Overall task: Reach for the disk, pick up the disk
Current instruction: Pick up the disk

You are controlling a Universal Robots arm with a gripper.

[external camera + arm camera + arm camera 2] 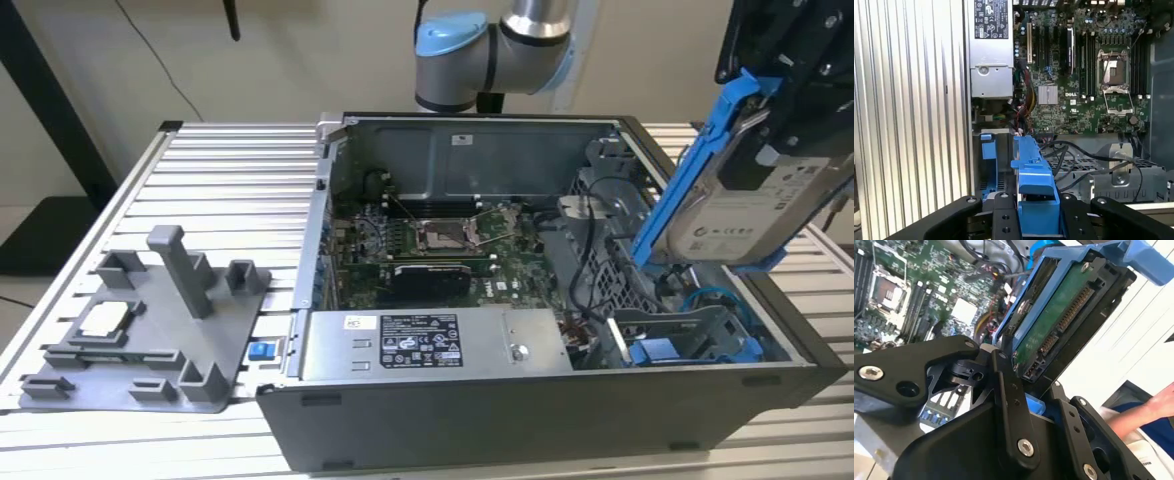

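Observation:
The disk (741, 200), a silver drive with a white label in a bright blue bracket, hangs tilted on edge above the open computer case's corner at the exterior view's right. My gripper (787, 120) is shut on its upper end. The second wrist view shows the disk's green circuit side (1061, 315) inside the blue frame, with black fingers (1006, 390) pressed against its sides. The blue bracket (1034, 180) sits between my gripper (1038, 215) in the first wrist view.
Below lies the open computer case (534, 420) with motherboard (441, 240), labelled power-supply box (427, 345), cables and a blue drive bay (694, 345). A grey fixture (160, 330) holding a small square chip (107, 318) rests on the slatted table (227, 170). A person's hand (1151, 407) is nearby.

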